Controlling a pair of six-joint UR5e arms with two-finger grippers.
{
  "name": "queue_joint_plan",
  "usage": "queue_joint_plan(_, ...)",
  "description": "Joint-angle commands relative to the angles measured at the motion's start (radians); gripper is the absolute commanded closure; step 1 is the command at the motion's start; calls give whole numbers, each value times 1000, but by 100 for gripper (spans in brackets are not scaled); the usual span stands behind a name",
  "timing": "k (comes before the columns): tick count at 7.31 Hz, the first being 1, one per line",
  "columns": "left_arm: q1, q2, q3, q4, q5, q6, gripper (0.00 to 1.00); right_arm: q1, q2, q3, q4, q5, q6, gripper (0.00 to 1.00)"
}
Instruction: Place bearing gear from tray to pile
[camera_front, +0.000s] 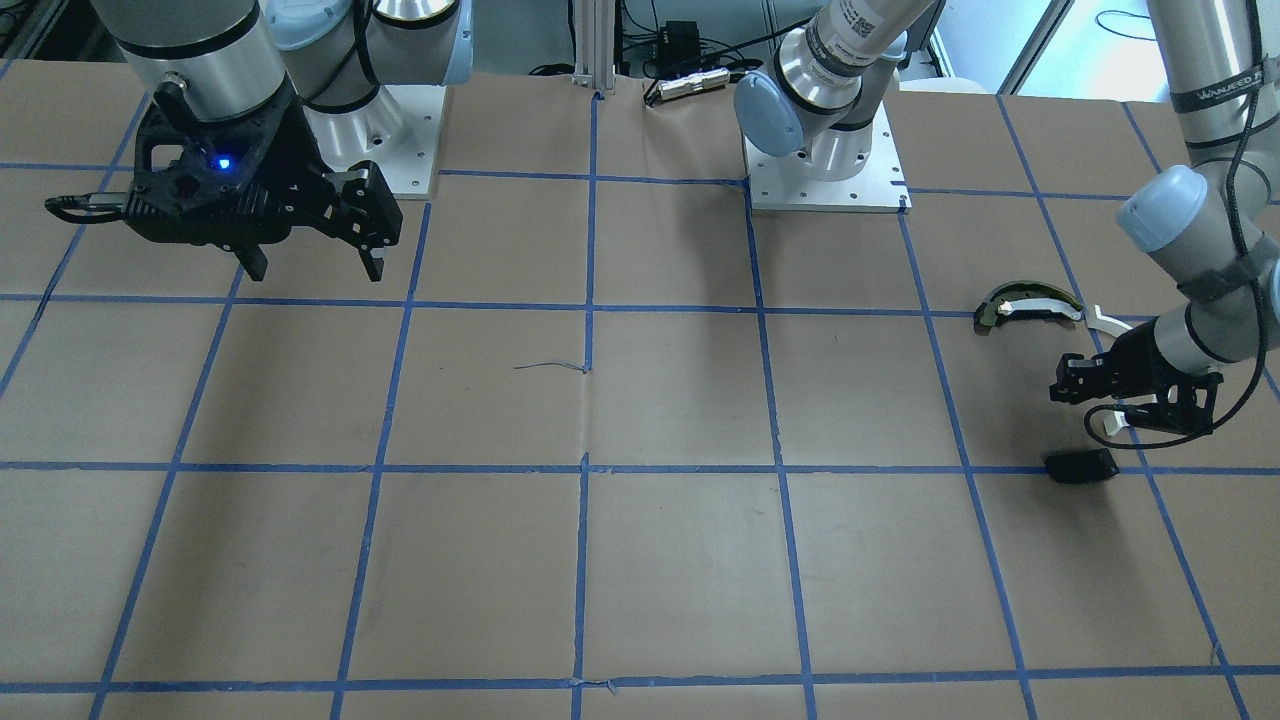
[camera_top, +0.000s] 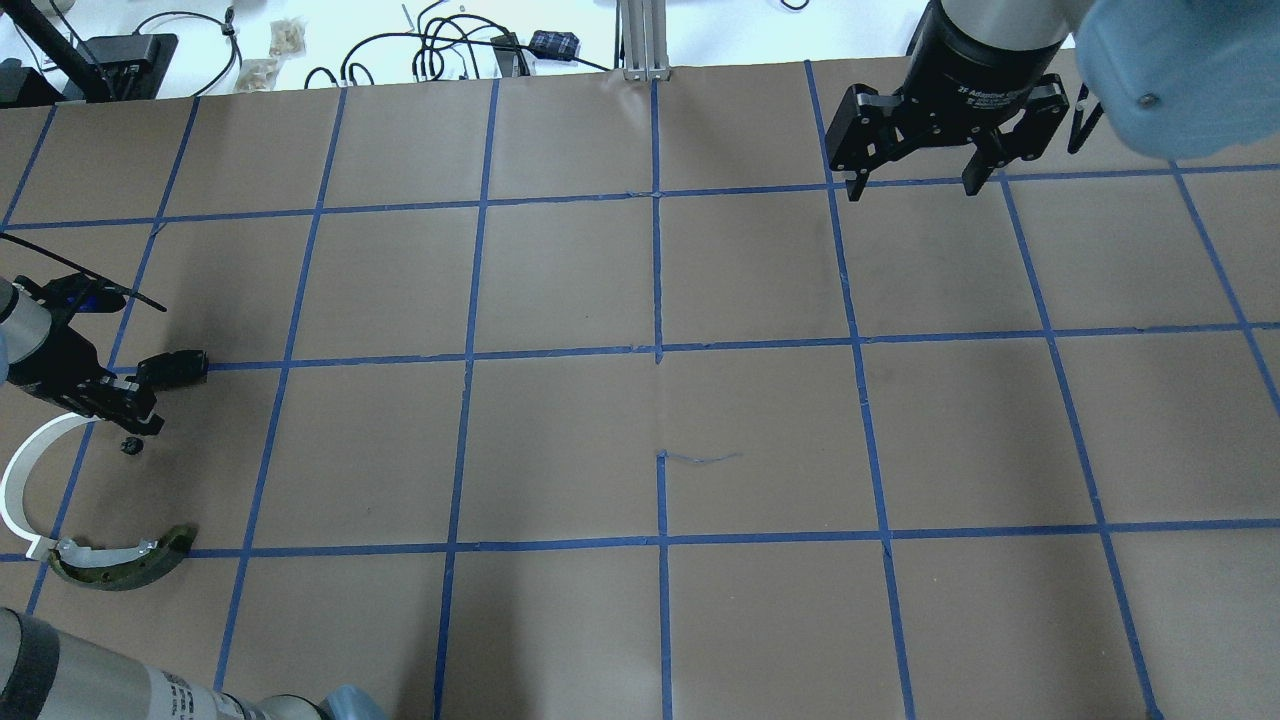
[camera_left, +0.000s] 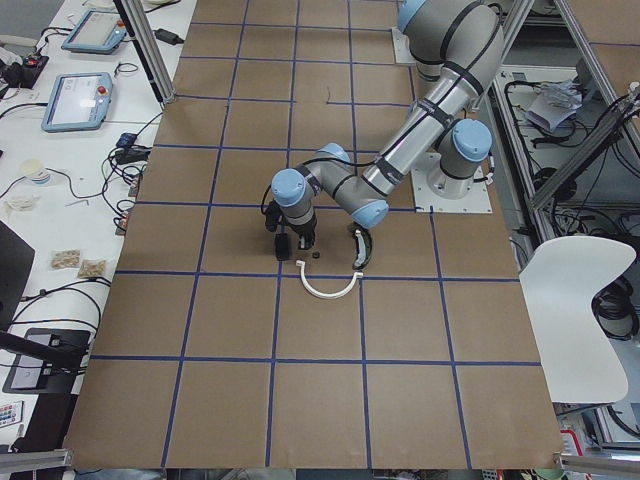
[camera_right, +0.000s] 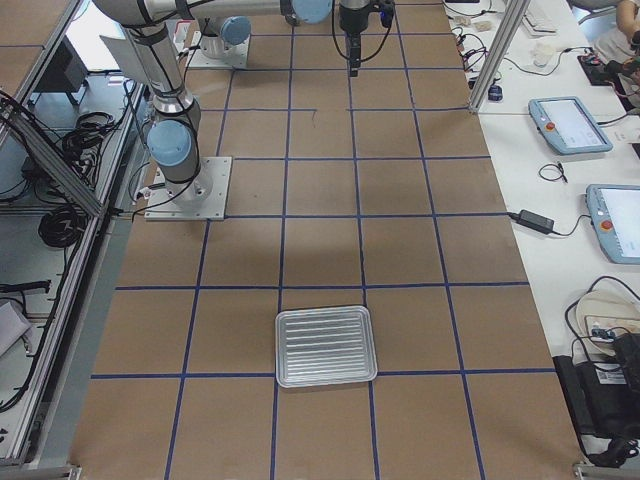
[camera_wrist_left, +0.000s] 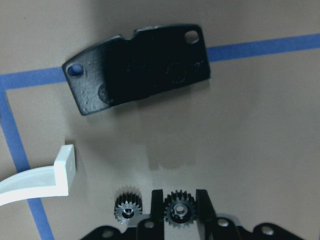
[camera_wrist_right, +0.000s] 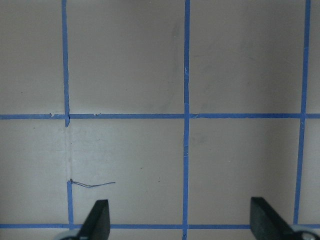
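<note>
In the left wrist view my left gripper (camera_wrist_left: 179, 207) has its fingers against both sides of a small black bearing gear (camera_wrist_left: 179, 212), low over the table. A second black gear (camera_wrist_left: 127, 209) lies just left of it. The pile around them holds a flat black plate (camera_wrist_left: 137, 67), the end of a white half-ring strip (camera_wrist_left: 45, 175) and, in the overhead view, a dark curved piece with pale trim (camera_top: 120, 560). The front view shows the left gripper (camera_front: 1130, 405) over the pile. My right gripper (camera_top: 915, 185) is open and empty, far away. The metal tray (camera_right: 325, 346) looks empty.
The brown table (camera_top: 660, 440) is marked into squares with blue tape. Cables and small boxes (camera_top: 450, 45) lie past its far edge. The arm bases (camera_front: 825, 165) stand at the robot's side of the table. A loose thread (camera_wrist_right: 92, 185) lies near the middle.
</note>
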Motion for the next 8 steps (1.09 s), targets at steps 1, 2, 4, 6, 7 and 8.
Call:
queue_joint_plan(1, 3, 12, 8, -59, 6, -13, 0, 1, -2, 0, 1, 0, 0, 0)
queue_joint_plan(2, 5, 21, 11, -61, 9, -11, 0, 1, -1, 0, -3, 3, 0, 0)
queue_joint_plan(4, -16, 70, 133, -175, -21, -58, 0, 4, -4, -1, 0, 3, 3, 0)
queue_joint_plan(6, -106, 118, 287, -349, -54, -181, 0, 4, -4, -1, -2, 4, 6, 0)
queue_joint_plan(7, -186, 152, 324, -366, -51, -216, 0, 4, -4, -1, -2, 4, 6, 0)
queue_joint_plan(8, -295, 199, 333, -388, -28, -239, 0, 4, -2, -1, -2, 4, 6, 0)
